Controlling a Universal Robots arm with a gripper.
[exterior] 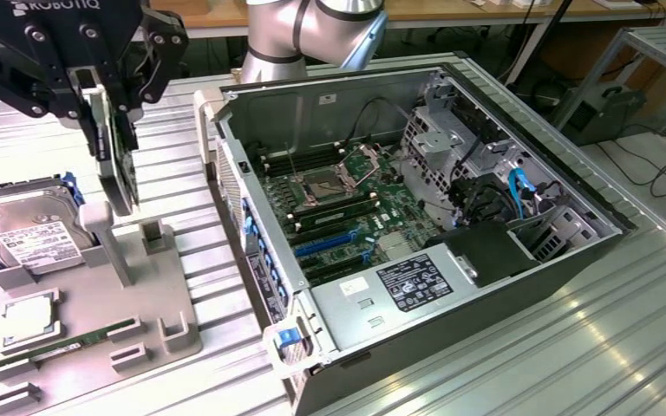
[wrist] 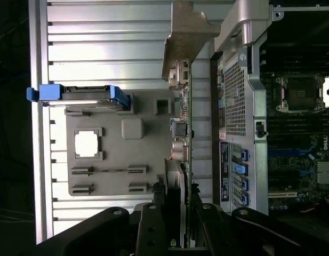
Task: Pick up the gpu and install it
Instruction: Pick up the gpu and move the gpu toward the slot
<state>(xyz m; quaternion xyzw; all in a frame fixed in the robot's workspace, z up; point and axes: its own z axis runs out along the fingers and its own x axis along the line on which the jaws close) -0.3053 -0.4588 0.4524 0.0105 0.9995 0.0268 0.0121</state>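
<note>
Gripper [exterior: 107, 100] clamped on gpu [exterior: 117, 173], upright over grey parts tray [exterior: 101, 295] (beside open computer case [exterior: 298, 108]); keep card vertical, lift straight, avoid case edge.

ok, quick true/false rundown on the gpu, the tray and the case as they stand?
1. The claw is clamped on the gpu. True.
2. The case has its side panel on. False: it lies open, with the motherboard exposed.
3. The gpu is seated in the motherboard. False: it hangs on edge above the gray tray, outside the case.
4. The hard drive sits in the gray tray. True.
</note>
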